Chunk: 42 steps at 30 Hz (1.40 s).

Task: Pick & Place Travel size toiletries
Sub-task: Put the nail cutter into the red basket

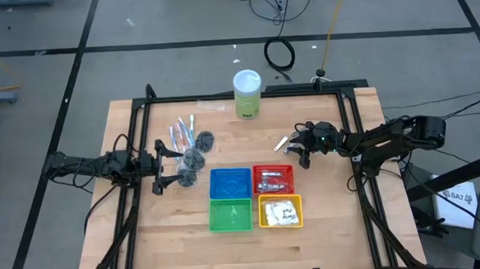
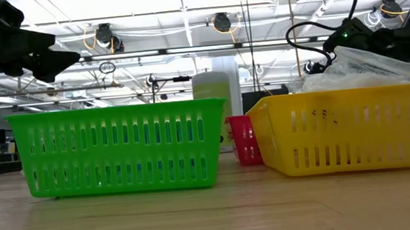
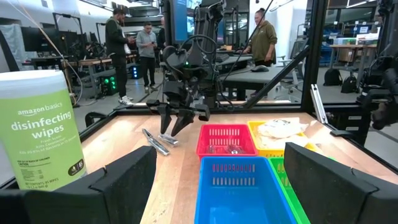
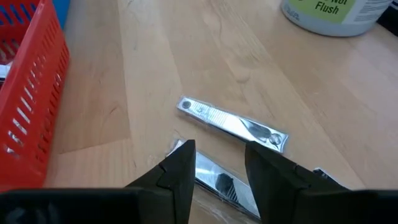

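Fingers of the right gripper [image 4: 219,171] stand partly apart just above one wrapped nail clipper, with a second clipper [image 4: 233,123] lying just beside it on the table [image 4: 155,62]. My worry is that the flat, shiny clipper slips out or gets pushed into its neighbour as the fingers close, or that both get pinched. The left gripper [image 1: 169,166] waits wide open and holding nothing near the puffs [image 1: 193,159] and sticks [image 1: 181,133]. Both wrist views show the two clippers as separate pieces; from above they read as two small glints. The high and wrist views place the red basket [image 1: 273,180], already holding wrapped nail clippers, close by.
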Each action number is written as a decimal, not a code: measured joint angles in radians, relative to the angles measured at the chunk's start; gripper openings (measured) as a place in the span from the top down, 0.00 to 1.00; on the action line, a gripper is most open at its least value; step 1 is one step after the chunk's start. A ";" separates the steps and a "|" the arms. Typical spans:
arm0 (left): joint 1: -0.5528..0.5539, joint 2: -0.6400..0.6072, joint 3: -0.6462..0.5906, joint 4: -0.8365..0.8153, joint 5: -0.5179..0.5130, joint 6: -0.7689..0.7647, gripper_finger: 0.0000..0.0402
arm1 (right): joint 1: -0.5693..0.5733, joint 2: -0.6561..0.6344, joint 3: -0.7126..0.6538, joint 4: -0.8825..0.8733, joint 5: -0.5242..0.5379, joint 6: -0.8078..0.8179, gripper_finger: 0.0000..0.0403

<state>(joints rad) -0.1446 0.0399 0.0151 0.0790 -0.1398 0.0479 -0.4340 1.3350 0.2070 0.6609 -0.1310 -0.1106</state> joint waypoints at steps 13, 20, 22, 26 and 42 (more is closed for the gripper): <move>0.000 0.000 0.000 0.000 0.000 0.000 0.14 | 0.075 -0.001 0.149 -0.271 0.153 -0.104 0.51; 0.000 0.000 0.000 0.000 0.000 0.000 0.14 | 0.076 -0.002 0.166 -0.359 0.153 -0.093 0.49; 0.000 0.000 0.000 0.000 0.000 0.000 0.14 | 0.076 -0.003 0.168 -0.383 0.138 -0.092 0.50; 0.000 0.000 0.000 0.000 0.000 0.000 0.14 | 0.076 -0.003 0.168 -0.408 0.092 -0.081 0.52; 0.000 0.000 0.000 0.000 0.000 0.000 0.14 | 0.074 -0.004 0.168 -0.636 0.136 0.202 0.57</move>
<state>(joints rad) -0.1445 0.0401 0.0151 0.0790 -0.1399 0.0482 -0.3599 1.3312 0.3752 0.0247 0.0050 0.0918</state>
